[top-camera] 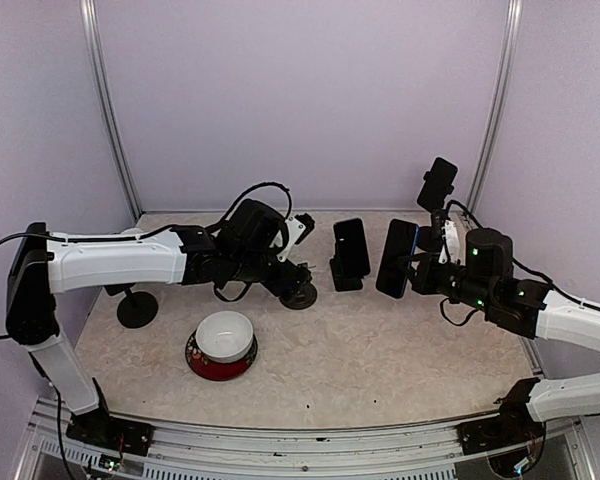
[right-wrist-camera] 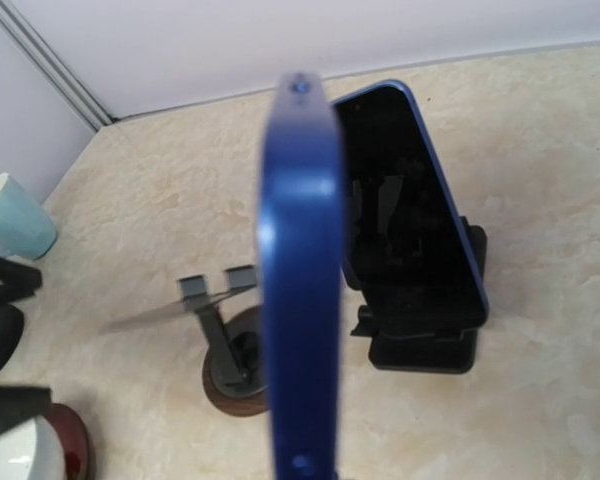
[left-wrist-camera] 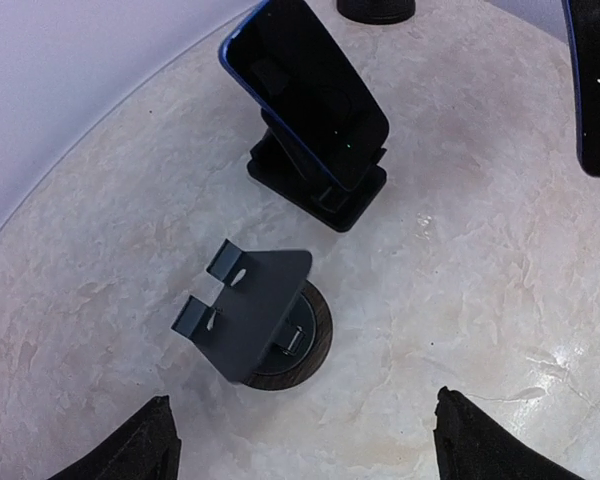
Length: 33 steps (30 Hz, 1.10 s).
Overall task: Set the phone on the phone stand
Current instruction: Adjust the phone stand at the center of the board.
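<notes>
bowl (top-camera: 221, 343): red and white, nearer than the empty stand (left-wrist-camera: 265, 315) and to its left.
empty stand: grey tilted plate on a round dark base.
left gripper (left-wrist-camera: 305, 445): released, fingers spread wide directly above the empty stand.
phone (top-camera: 396, 258): blue, upright in the air, right of the empty stand and apart from it.
right gripper (top-camera: 412, 268): clenched on the phone.
second phone (left-wrist-camera: 305, 90): leaning on a black stand (left-wrist-camera: 350, 205) just beyond the empty stand.
third phone (top-camera: 438, 183): on a tall mount, farthest back and right.

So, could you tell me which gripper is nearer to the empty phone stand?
Left. The left gripper hovers open right above the empty stand; the right gripper, holding the blue phone, is off to its right, beyond the occupied stand.
</notes>
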{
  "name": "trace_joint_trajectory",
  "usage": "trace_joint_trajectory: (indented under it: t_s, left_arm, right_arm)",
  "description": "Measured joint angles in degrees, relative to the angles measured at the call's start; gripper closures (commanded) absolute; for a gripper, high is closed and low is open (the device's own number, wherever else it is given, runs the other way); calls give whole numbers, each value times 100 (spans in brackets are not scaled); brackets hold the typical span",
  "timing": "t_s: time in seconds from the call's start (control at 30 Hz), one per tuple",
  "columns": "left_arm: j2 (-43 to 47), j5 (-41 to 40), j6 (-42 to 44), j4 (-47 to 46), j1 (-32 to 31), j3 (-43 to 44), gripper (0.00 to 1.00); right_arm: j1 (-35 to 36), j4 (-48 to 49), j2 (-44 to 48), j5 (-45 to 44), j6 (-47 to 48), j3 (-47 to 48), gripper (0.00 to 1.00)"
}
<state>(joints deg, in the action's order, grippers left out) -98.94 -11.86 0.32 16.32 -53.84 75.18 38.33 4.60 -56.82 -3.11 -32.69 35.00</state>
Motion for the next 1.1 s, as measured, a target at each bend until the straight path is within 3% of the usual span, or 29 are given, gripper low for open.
trace_joint_trajectory:
  t_s: [0.47, 0.8, 1.1]
  left_arm:
    - [98, 780, -1799, -114, 813, -590, 13]
    - [7, 992, -2024, -387, 802, -592, 16]
    - [-315, 986, -1961, -450, 1209, -662, 18]
  right_arm:
    - [-13, -2, 20, 57, 9, -2, 100]
    - [-17, 2, 92, 50, 7, -2, 100]
    - [-26, 0, 92, 50, 2, -2, 100]
